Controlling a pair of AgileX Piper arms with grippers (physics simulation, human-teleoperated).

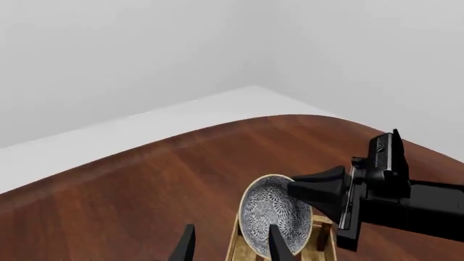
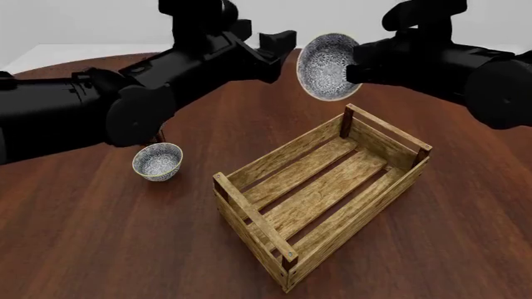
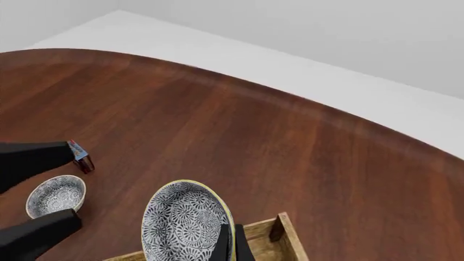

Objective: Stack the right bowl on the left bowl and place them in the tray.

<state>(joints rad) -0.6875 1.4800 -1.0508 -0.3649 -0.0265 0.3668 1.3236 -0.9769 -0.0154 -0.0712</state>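
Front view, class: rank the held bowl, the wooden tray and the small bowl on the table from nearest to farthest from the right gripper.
1. The held bowl, tilted, raised in the right gripper, above the tray's far end.
2. The wooden tray, on the table below, centre-right.
3. The small bowl, upright on the table at left, under the left arm.

We can see the left gripper's (image 1: pixel 228 247) fingertips in the front view, beside the held bowl. The small red-blue box (image 3: pixel 80 156) is half covered by a black finger. The tray (image 1: pixel 319 239) is cut off at both wrist views' edges.
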